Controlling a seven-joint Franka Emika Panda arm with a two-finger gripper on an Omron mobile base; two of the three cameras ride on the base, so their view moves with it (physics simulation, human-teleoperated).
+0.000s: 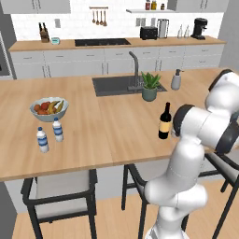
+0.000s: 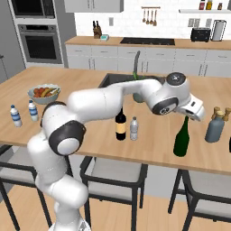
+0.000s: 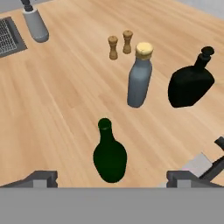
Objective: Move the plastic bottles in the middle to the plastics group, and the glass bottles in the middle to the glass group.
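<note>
The wooden tabletop [image 2: 90, 140] carries a sink [image 1: 116, 85] and a fruit bowl [image 1: 49, 108]; the hand [image 3: 111, 178] hangs wide above the green bottle [image 3: 109, 155].

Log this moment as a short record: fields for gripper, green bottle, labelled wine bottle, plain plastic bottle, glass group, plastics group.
gripper: open, above the green bottle
green bottle: upright on counter, not gripped
labelled wine bottle: upright mid-counter
plain plastic bottle: upright, just right of the wine bottle
grey-blue bottle: upright beyond the green bottle
blue-labelled water bottles: by the fruit bowl
</note>
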